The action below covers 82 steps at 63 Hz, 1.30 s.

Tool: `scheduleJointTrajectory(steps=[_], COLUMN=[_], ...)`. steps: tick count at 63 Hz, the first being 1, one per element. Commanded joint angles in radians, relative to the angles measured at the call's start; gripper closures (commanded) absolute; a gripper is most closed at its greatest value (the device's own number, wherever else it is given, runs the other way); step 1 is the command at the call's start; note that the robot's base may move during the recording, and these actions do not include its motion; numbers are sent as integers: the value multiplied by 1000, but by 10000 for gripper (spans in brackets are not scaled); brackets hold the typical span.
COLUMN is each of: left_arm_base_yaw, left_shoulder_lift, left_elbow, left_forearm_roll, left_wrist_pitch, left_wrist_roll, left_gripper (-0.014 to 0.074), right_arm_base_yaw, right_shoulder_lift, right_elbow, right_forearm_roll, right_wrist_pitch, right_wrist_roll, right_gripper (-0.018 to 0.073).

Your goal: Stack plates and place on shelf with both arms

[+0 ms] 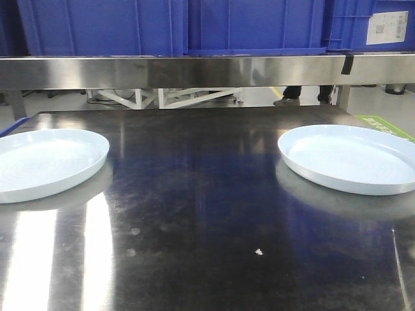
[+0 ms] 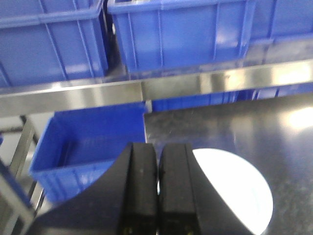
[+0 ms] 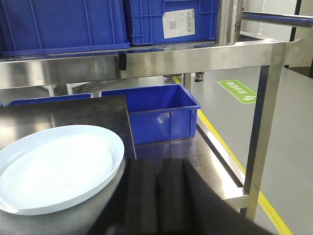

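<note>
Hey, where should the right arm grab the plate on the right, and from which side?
Probably pinch the low upturned rim of the right plate at its right edge, coming from the right; it lies flat, that edge nearest the right gripper.

A: What do we count on the one tabletop [image 1: 207,214]?
B: Two plates [image 1: 45,162] [image 1: 350,159] — alike.
A: And above it?
B: In the front view we count four blue crates [image 1: 97,26] [image 1: 253,26] [image 1: 369,23] on one shelf [image 1: 207,71] — one white label [image 1: 387,27].
</note>
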Motion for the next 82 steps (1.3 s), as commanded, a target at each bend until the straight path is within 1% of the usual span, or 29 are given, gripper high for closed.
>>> scheduleJointTrajectory(steps=[1, 6, 12, 17, 28, 33, 48, 68, 76, 82], left_arm_base_yaw=[-2, -19, -45, -54, -54, -54, -54, -54, -54, -54], left_shoulder_lift=[94, 146, 178, 184, 184, 184, 184, 184, 184, 184], left_elbow=[-99, -125, -125, -125, -125, -125, -125, -125, -125, -125], left_forearm_roll=[9, 1, 1, -1, 1, -28, -15, -21, -21, -64], left_wrist_pitch=[4, 13, -37, -48, -52, -50, -52, -147, -150, -137], left_wrist_roll=[-4, -4, -4, -4, -4, -4, -4, -4, -4, -4], left_gripper=[508, 508, 508, 508, 508, 508, 508, 508, 508, 508], right_arm_base_yaw=[-2, -2, -2, -2, -2, -2, -2, -2, -2, -2], right_shoulder_lift=[-3, -3, -3, -3, -3, -3, -3, -3, -3, -3], right_elbow=[-15, -15, -15, -15, -15, -15, -15, -15, -15, -15], right_forearm_roll=[-8, -8, -8, -8, -8, -8, -8, -8, -8, -8], right_wrist_pitch=[-88, -88, -88, -88, -88, -88, -88, -88, -88, -88], right_wrist_roll=[-7, -7, -7, -7, -7, -7, -7, -7, -7, -7], right_gripper=[511, 511, 511, 511, 511, 511, 511, 511, 511, 511])
